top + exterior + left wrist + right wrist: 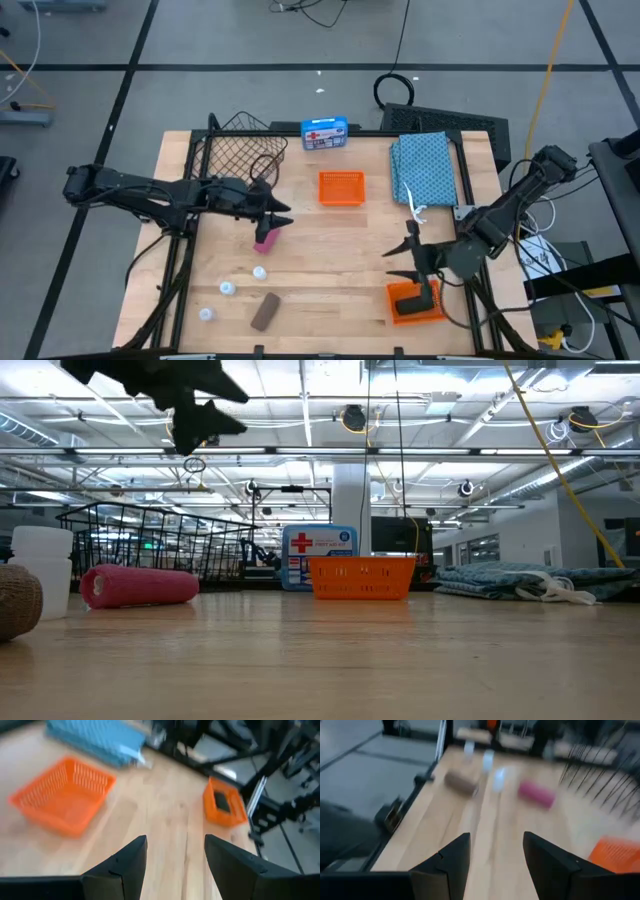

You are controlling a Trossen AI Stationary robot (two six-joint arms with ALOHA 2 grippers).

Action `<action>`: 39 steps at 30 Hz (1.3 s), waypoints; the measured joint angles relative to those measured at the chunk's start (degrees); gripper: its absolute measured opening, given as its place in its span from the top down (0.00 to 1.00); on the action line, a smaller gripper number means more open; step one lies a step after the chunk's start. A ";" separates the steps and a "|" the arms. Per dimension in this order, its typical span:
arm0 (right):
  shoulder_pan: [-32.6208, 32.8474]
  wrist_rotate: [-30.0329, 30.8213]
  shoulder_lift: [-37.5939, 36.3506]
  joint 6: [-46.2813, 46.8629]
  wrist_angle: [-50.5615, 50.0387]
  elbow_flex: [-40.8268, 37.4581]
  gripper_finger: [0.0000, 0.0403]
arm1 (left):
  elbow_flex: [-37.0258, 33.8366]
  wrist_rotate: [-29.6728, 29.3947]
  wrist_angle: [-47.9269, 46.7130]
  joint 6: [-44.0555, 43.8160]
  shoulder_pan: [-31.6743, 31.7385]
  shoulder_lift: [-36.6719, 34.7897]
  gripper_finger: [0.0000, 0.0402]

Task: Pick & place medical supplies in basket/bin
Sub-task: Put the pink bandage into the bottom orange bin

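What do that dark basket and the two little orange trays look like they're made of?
The basket looks like dark metal wire: thin open mesh, see-through, matte. The orange trays look like moulded plastic: uniform bright colour, fine perforated lattice walls, slight sheen. Neither is certain from looks alone.

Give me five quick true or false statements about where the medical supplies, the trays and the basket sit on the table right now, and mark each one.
1. The pink roll lies on the table, outside the wire basket. True.
2. The black roll sits in an orange tray near the right gripper. True.
3. The teal cloth is inside the wire basket. False: it lies on the table's far right part.
4. The left gripper holds the brown roll. False: its fingers are open and empty, above the pink roll.
5. The other orange tray is full of vials. False: it is empty; the three white vials stand on the table.
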 joint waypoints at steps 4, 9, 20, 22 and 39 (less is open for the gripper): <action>-0.02 2.29 -0.79 -8.35 5.25 0.00 0.58 | 0.02 0.34 -6.35 -2.62 -1.55 1.39 0.48; -0.02 2.29 -0.76 -12.47 8.33 -0.88 0.58 | 0.11 0.29 -13.08 -11.23 -3.05 2.60 0.48; -0.02 2.56 -0.72 -13.06 15.24 -6.17 0.58 | 8.60 -2.31 -29.17 -18.45 -9.50 10.38 0.59; -0.02 3.23 -0.74 -13.16 16.16 -6.84 0.58 | 9.32 -2.36 -29.94 -18.10 -10.19 12.62 0.61; 0.00 3.82 -0.73 -15.50 20.29 -9.75 0.58 | 9.23 -6.11 -35.03 -26.76 -7.85 21.38 0.73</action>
